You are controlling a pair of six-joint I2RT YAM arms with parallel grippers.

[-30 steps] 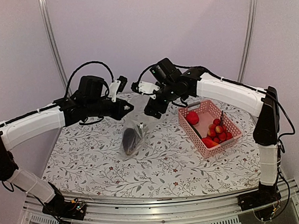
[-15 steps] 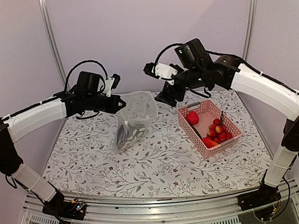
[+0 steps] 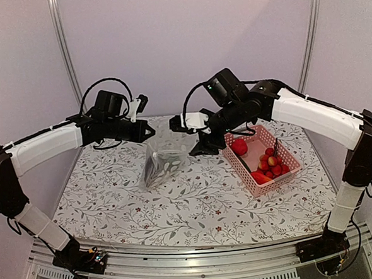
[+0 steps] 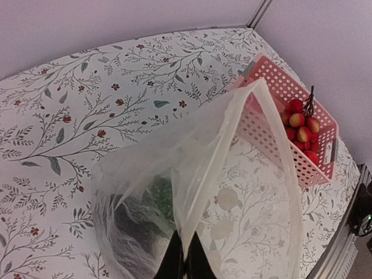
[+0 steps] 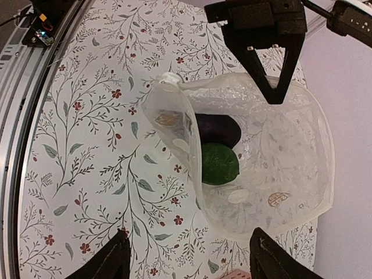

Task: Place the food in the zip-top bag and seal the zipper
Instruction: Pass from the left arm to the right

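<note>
Plastic of the zip-top bag is pinched at its rim by my left gripper, mouth gaping. Inside lie the eggplant and green piece. My right gripper hovers above it (jaws partly open). Red fruits and tomatoes sit in the pink basket nearby.

Floral-print table (metal-railed near edge) stands before plain lilac walls.

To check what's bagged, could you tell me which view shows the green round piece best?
Right wrist: the green round piece is clear inside the zip-top bag beside the eggplant. Left wrist shows only a green blur through plastic; top external does not resolve it.
</note>
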